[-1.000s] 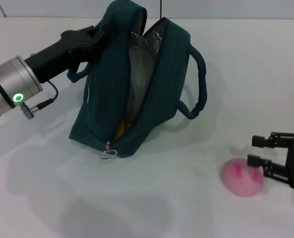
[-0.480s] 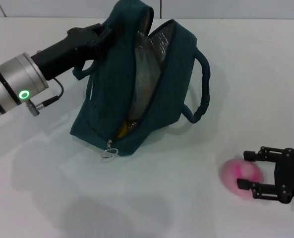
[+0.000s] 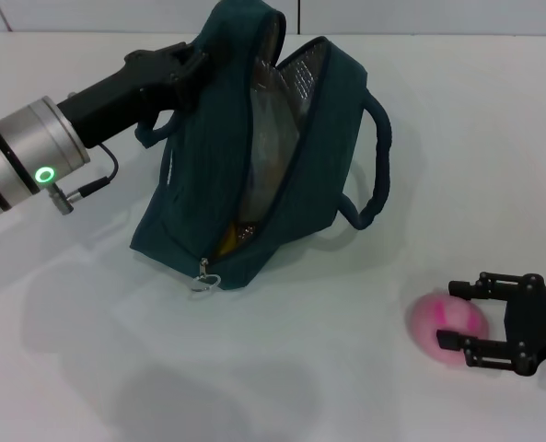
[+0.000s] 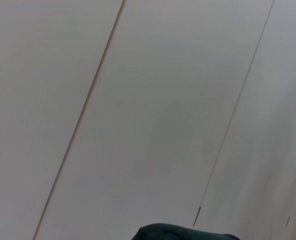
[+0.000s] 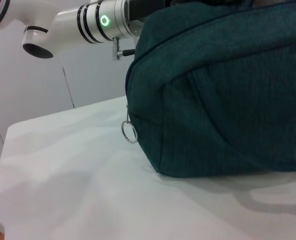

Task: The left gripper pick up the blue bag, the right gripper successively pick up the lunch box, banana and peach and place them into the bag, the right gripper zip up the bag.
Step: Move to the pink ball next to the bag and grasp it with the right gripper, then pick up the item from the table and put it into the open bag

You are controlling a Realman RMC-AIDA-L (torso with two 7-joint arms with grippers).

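Note:
The blue bag (image 3: 291,184) stands tilted on the white table, its zipper open and its silver lining showing. My left gripper (image 3: 185,69) is shut on the bag's upper edge by a handle and holds it up. A yellow piece of the banana (image 3: 228,241) shows low inside the opening, with pale clear plastic above it; the lunch box's outline is hidden. The pink peach (image 3: 443,322) lies on the table at the near right. My right gripper (image 3: 457,315) is open, with its fingers (image 3: 464,287) on either side of the peach. The bag (image 5: 227,100) fills the upper right of the right wrist view.
The zipper's metal ring pull (image 3: 202,284) hangs at the bag's near end and also shows in the right wrist view (image 5: 129,132). The bag's second handle (image 3: 376,166) loops out to the right. The left wrist view shows wall panels and the bag's top edge (image 4: 182,232).
My right gripper has moved down and opened wider, and its open fingers now straddle the peach. The left gripper has shifted the bag's top slightly to the right.

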